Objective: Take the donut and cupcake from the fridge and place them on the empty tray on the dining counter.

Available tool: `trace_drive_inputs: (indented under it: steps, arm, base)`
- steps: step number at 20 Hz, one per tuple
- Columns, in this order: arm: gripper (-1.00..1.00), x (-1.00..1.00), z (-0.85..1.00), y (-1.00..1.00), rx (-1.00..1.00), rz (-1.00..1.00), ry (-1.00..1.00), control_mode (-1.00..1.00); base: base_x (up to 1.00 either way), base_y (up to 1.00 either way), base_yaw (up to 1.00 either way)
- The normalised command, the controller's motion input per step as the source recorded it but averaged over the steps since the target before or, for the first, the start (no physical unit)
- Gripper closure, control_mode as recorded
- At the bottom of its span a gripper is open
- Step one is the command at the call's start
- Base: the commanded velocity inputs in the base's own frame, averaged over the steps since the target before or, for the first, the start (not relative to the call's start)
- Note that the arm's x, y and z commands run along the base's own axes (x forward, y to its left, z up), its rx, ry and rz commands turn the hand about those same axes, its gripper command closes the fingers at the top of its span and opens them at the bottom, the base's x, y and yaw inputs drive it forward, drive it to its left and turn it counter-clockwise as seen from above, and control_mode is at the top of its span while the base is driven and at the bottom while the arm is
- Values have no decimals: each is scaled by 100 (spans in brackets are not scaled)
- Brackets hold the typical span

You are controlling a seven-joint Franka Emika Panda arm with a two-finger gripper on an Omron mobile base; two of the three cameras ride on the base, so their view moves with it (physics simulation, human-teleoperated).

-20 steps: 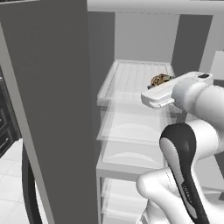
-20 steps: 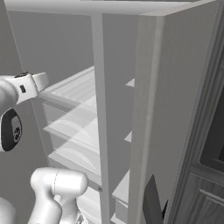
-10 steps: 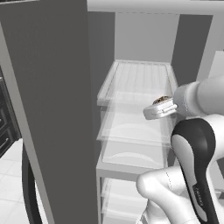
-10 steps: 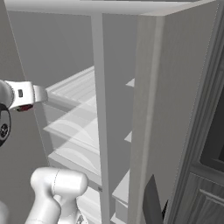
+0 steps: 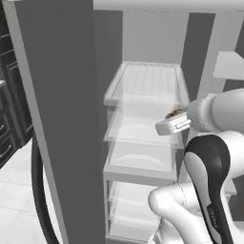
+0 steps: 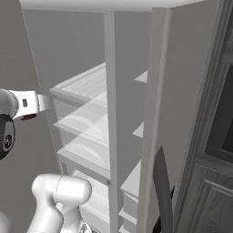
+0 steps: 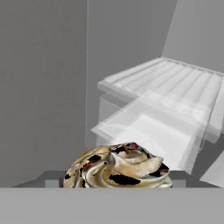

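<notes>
The fridge (image 5: 143, 90) stands open in front of me, with a white interior and translucent shelves. The cupcake (image 7: 118, 168), with swirled tan and dark brown frosting, sits right at the bottom of the hand view between my hidden fingertips. In the left base view the cupcake (image 5: 175, 114) rides on top of my gripper (image 5: 172, 118), which is shut on it in front of the second shelf. The donut, the tray and the dining counter are out of view.
The open left fridge door (image 5: 62, 119) stands close on my left, and the right door (image 6: 182, 91) with its dark handle (image 6: 163, 191) stands on the right. Door-side bins (image 6: 139, 132) line the right. Dark cabinets (image 5: 9, 95) lie beyond the left door.
My hand has come down from the top shelf's height to the second shelf's level, and the cupcake has moved with it. The base has moved a little and the fridge has stayed put.
</notes>
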Motion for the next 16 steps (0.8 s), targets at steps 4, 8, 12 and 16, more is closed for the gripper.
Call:
trace_drive_inputs:
  steps: [4, 8, 12, 16]
  arm:
    - [100, 0, 0, 0, 0, 0, 0, 100]
    - [100, 0, 0, 0, 0, 0, 0, 100]
    - [100, 0, 0, 0, 0, 0, 0, 100]
    - [100, 0, 0, 0, 0, 0, 0, 100]
  base:
    - [-95, -4, 0]
    - [-81, 0, 0]
    - [-76, 0, -2]
    - [-65, -3, 0]
